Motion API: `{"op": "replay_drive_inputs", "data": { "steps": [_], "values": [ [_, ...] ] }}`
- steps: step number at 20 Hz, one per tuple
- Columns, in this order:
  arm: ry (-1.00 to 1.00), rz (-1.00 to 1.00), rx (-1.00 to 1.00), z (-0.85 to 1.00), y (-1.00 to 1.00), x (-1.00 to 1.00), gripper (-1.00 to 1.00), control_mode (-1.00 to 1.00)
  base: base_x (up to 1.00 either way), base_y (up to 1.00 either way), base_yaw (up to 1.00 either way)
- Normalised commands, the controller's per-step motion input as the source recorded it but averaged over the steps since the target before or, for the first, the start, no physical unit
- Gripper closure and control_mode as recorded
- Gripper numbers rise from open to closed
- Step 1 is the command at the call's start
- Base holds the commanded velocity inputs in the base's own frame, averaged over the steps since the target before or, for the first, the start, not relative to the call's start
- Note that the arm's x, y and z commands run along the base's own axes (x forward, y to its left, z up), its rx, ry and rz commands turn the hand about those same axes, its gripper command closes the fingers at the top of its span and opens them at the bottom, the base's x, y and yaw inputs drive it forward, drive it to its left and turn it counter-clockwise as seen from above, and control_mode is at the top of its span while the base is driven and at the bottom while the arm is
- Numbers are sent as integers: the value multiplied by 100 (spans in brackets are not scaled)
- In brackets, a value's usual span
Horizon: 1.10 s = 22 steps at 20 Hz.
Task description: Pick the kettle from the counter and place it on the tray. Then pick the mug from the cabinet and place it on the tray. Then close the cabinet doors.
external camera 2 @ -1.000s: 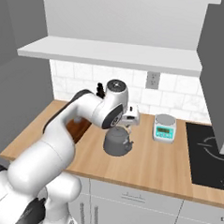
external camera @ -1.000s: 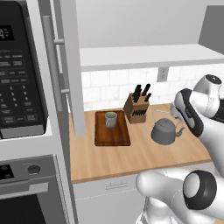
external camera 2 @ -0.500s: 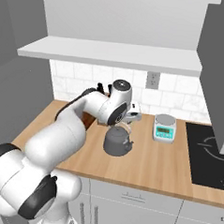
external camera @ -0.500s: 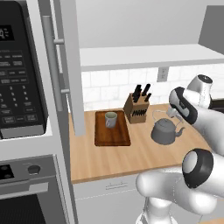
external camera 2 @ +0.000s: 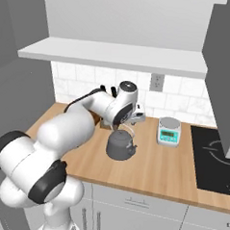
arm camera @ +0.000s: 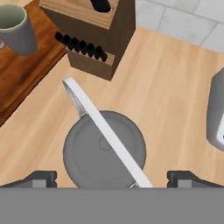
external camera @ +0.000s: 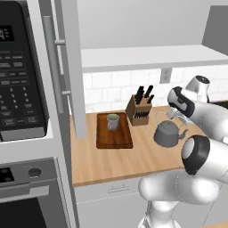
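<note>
Standing on the counter (external camera: pixel 116 162) at the right of the left base view, the kettle (external camera: pixel 167 133) is apart from the tray (external camera: pixel 114 138) in the middle, which carries the mug (external camera: pixel 112 121); a knife block (external camera: pixel 139 110) stands between them, further back.

At the centre of the right base view the gripper (external camera 2: pixel 130 119) hangs just over the kettle (external camera 2: pixel 120 145), left of a small scale (external camera 2: pixel 168 132).

Seen from the hand view, the fingers (arm camera: pixel 40 178) stand wide apart at the lower corners, on either side of the kettle (arm camera: pixel 104 151), holding nothing. The mug (arm camera: pixel 17 29) sits at the upper left.

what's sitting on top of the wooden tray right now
The mug stands upright on the tray near its back edge; the rest of the tray is bare wood. The kettle sits on the counter beside it. The mug hides the wood under it.
</note>
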Motion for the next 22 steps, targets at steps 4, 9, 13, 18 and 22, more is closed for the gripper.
{"op": "replay_drive_inputs", "data": {
  "steps": [4, 9, 13, 18, 22],
  "values": [
    [2, 6, 0, -20, 3, 14, -100, -100, 0, 0, 0],
    [3, 7, 0, -20, 0, 19, -100, -100, 0, 0, 0],
    [4, 7, 0, -16, 2, 24, -100, -100, 0, 0, 0],
    [4, 7, 0, -11, 1, 27, -100, -100, 0, 0, 0],
    [4, 7, 0, -10, 1, 25, -100, -100, 0, 0, 0]
  ]
}}
